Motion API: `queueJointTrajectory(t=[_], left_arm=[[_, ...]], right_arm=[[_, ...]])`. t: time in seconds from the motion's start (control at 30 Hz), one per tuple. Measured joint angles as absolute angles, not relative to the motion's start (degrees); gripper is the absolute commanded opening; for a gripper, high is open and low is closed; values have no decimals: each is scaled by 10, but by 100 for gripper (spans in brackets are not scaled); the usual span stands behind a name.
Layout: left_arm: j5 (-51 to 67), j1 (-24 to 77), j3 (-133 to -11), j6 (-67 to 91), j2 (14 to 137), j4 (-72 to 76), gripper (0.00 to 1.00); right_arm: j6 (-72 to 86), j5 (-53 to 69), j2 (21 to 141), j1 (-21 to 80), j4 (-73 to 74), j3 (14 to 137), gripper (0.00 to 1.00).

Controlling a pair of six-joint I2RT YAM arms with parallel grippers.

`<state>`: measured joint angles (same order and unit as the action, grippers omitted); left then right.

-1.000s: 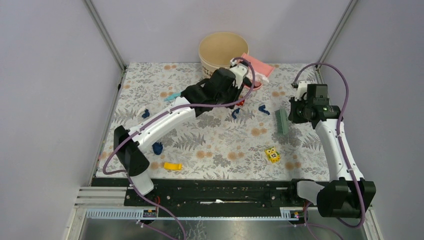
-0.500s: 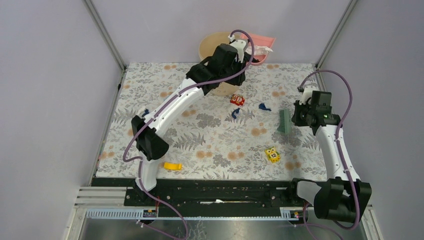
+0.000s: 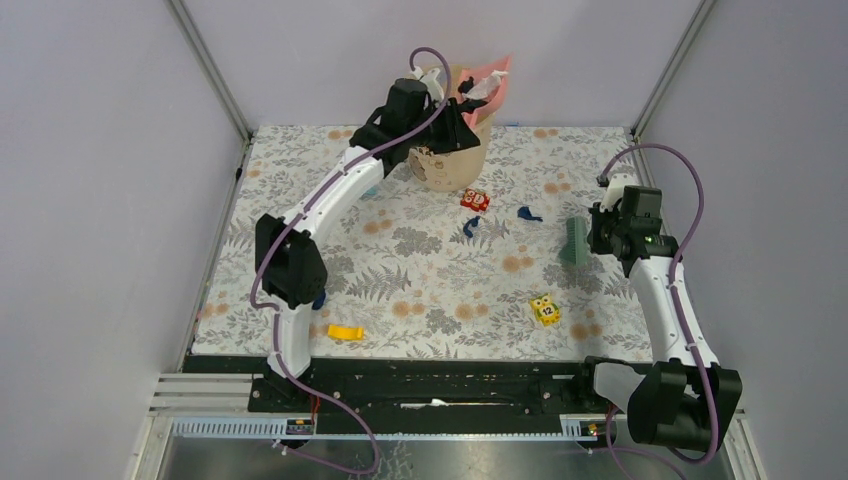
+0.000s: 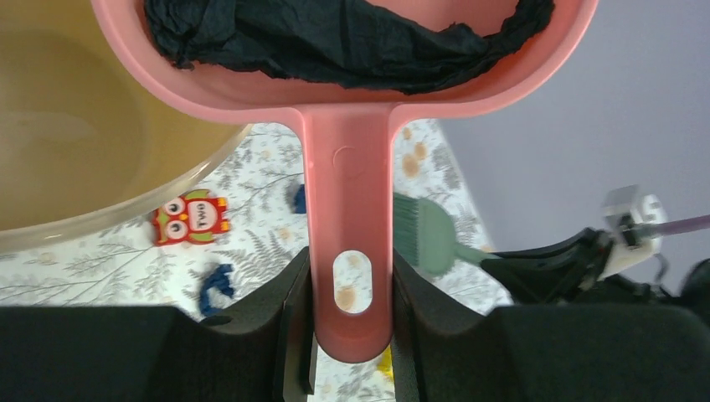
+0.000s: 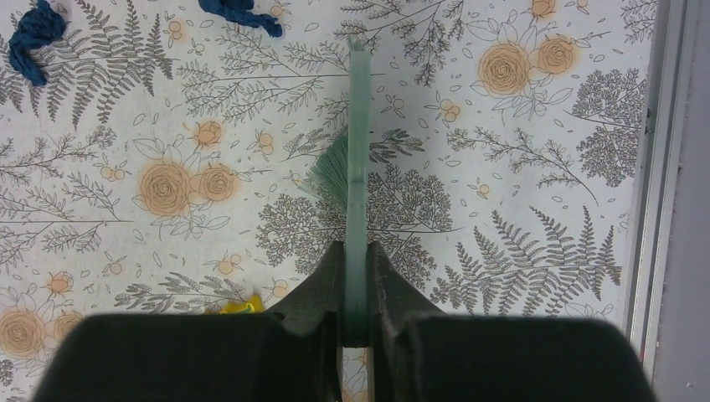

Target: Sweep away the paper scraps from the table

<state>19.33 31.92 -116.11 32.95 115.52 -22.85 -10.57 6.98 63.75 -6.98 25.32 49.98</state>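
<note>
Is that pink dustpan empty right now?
No, the left wrist view shows dark crumpled paper lying inside the bowl of the pink dustpan.

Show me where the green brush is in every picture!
Top view: the green brush is on the right side, about halfway up.
Left wrist view: it is right of the pink dustpan handle, near the middle.
Right wrist view: it is seen edge-on in the centre, running up from the bottom.
Shared landmark: the dark blue paper scrap nearest the brush.
</note>
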Motion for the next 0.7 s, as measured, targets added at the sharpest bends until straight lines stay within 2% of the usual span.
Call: queueJointTrajectory(t=[0.17, 0.3, 0.47, 0.7], left_arm=[[242, 303, -1152, 399, 1155, -163, 0], [285, 289, -1109, 497, 1148, -36, 0], [332, 241, -999, 734, 1148, 204, 0], [333, 210, -972, 1034, 1216, 495, 0]], right_arm=[[-107, 70, 638, -70, 249, 498, 0], [-107, 71, 643, -70, 248, 498, 0], [-110, 72, 656, -70, 244, 498, 0], [-112, 72, 657, -70, 240, 498, 0]])
